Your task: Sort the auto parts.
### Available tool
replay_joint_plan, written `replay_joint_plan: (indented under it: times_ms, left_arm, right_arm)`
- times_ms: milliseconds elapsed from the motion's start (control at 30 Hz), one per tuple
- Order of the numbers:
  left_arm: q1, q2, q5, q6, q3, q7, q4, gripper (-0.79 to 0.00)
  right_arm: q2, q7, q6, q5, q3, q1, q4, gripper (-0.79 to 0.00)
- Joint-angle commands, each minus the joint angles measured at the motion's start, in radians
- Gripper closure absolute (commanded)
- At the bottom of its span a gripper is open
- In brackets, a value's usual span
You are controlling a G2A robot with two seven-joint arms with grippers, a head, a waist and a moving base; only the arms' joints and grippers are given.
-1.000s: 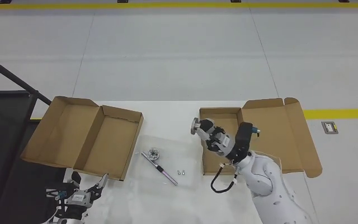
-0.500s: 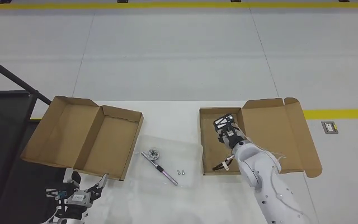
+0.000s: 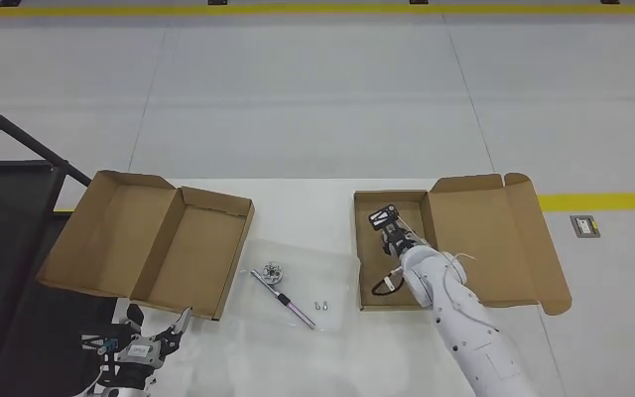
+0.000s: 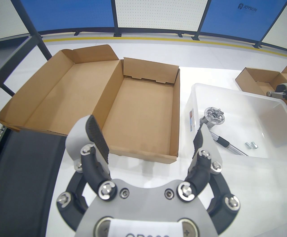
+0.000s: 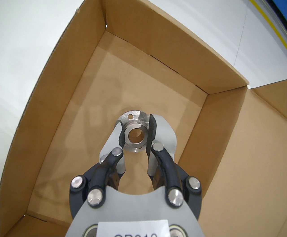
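Here, flanged hub [image 5: 134, 118] gripped in right end effector [image 5: 135, 129].

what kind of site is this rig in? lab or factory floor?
Probably a factory-style work cell: yellow floor line, pegboard partition panels, and metal parts in a clear bin beside cardboard boxes.
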Motion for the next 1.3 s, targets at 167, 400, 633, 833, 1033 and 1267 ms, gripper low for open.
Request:
replay_joint_plan:
  times_ms: [167,400,633,833,1033,1267]
  left_arm:
    - [0.000,0.000,0.000,0.000,0.000,0.000,0.000,-0.785]
    - [0.000,0.000,0.000,0.000,0.000,0.000,0.000,-0.785]
    - [0.000,0.000,0.000,0.000,0.000,0.000,0.000,-0.785]
    - [0.000,0.000,0.000,0.000,0.000,0.000,0.000,-0.785]
    - [0.000,0.000,0.000,0.000,0.000,0.000,0.000,-0.785]
    - [0.000,0.000,0.000,0.000,0.000,0.000,0.000,-0.785]
  right_arm:
    - [-0.012,-0.001,0.019,-0.003,-0.020,0.030,0.059,-0.222]
    - [-0.016,0.000,0.024,-0.007,-0.020,0.035,0.071,-0.354]
    - [-0.001,-0.028,0.005,-0.033,0.016,-0.037,-0.126,-0.366]
    - [0.030,0.003,-0.142,-0.102,0.054,-0.209,-0.506,-0.363]
    - [0.048,0.062,-0.420,-0.122,0.002,-0.316,-0.713,-0.437]
    - [0.028,0.206,-0.505,-0.165,-0.170,-0.280,-0.692,-0.579]
